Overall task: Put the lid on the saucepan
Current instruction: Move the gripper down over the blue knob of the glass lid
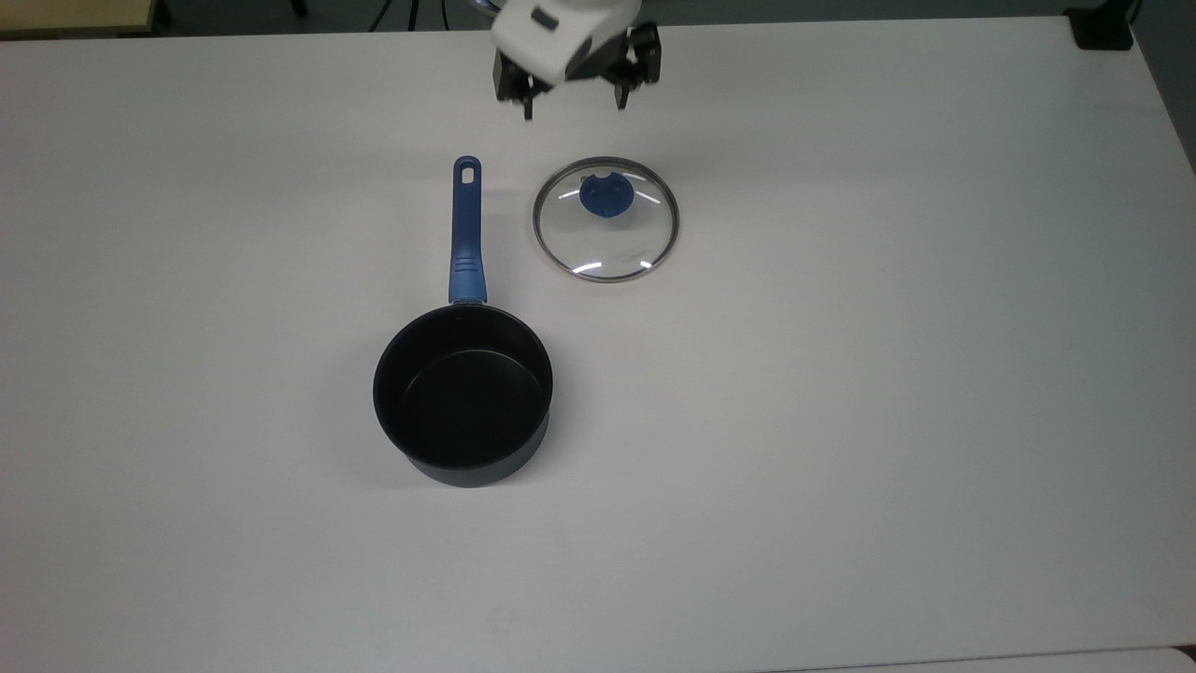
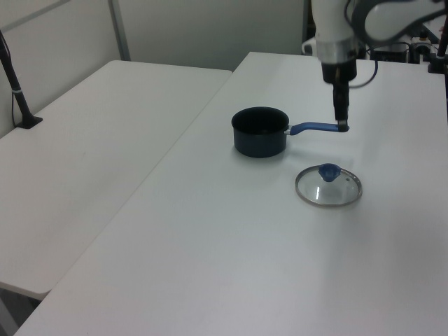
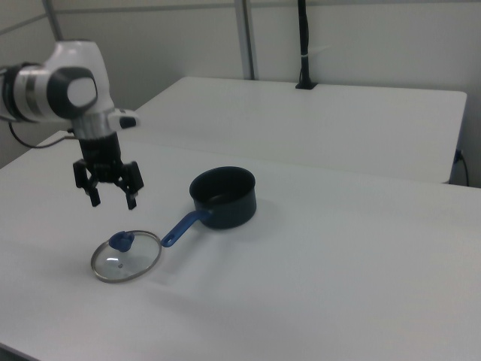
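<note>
In the top view we see the lid [image 1: 605, 220] flat on the bench [image 1: 888, 374], at 1 o'clock from the saucepan [image 1: 463, 396]. Our gripper [image 1: 572, 105] hovers at 12 o'clock of the lid, its 2 fingers [image 1: 528, 105] spread open and empty.

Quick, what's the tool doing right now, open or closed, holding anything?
Tool: open, holding nothing, hanging above the table near the lid.

Two white tables [image 2: 105, 161] side by side, pale partition walls [image 3: 361, 41] behind, black clamped pole [image 3: 304, 45] at the far table's edge
</note>
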Available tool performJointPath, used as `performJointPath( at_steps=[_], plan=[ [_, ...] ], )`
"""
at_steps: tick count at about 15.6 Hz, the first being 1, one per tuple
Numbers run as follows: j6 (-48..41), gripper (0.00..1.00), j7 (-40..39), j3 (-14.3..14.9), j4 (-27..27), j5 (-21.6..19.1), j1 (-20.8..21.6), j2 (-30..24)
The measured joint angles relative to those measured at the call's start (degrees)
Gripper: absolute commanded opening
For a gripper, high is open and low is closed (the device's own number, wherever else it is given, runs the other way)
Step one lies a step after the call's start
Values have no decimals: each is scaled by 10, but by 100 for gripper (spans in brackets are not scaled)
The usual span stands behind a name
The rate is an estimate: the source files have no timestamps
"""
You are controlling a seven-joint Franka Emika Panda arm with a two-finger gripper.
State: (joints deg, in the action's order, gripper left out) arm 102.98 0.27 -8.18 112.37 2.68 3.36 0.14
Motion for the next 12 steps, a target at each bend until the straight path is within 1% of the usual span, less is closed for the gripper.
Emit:
performJointPath(
  at_steps=[2,5,8,12],
  plan=[
    [41,100,4,-2,23,-6,0,13],
    [85,100,32,-10,39,-7,0,38],
    [109,100,66,-21,42,-7,0,66],
    [127,100,79,-31,44,-7,0,90]
  ],
)
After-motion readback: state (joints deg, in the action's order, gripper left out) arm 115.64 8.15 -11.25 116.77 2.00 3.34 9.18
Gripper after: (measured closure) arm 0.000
